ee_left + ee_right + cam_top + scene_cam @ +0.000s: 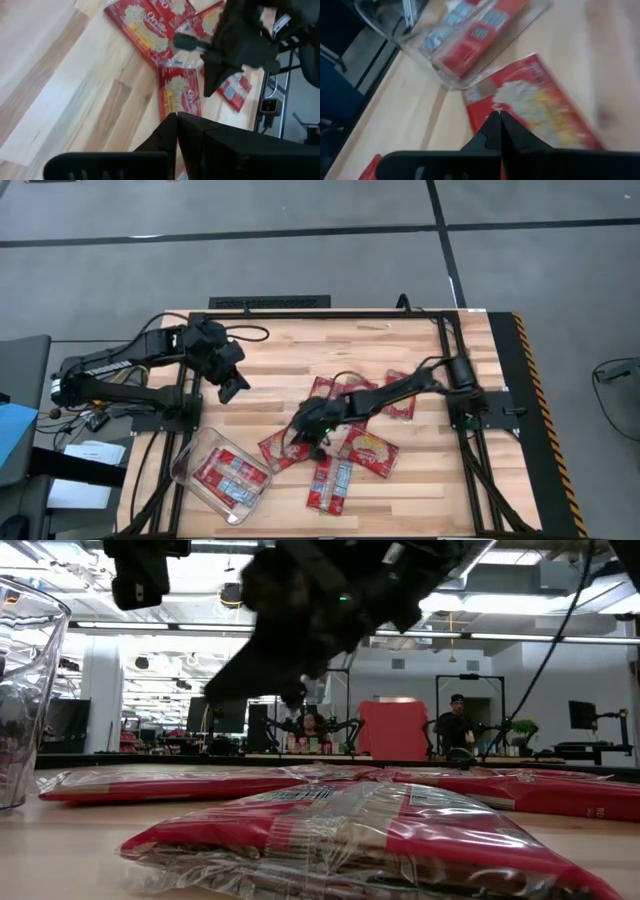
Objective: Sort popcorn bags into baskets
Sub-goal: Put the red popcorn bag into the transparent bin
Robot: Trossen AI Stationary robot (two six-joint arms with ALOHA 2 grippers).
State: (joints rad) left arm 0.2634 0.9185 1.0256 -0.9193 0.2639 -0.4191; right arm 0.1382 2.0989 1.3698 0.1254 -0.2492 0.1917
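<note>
The right gripper (312, 442), fingers pinched together over a flat red popcorn packet (540, 107), needed wider jaws before gripping; the left gripper (232, 390), equally closed, held nothing.

You look straight down on a wooden table (270, 350). Your left gripper (233, 388) hangs over bare wood near the table's left side, and its fingers are pressed together with nothing in them. Your right arm reaches in from the right, and your right gripper (312, 442) sits low over the pile of red popcorn bags (368, 452) in the middle, fingers closed. You cannot tell if it holds a bag. The clear tub (190, 465) sits near the front left corner. Inside it lie two red bags (228, 478) one on top of the other.
</note>
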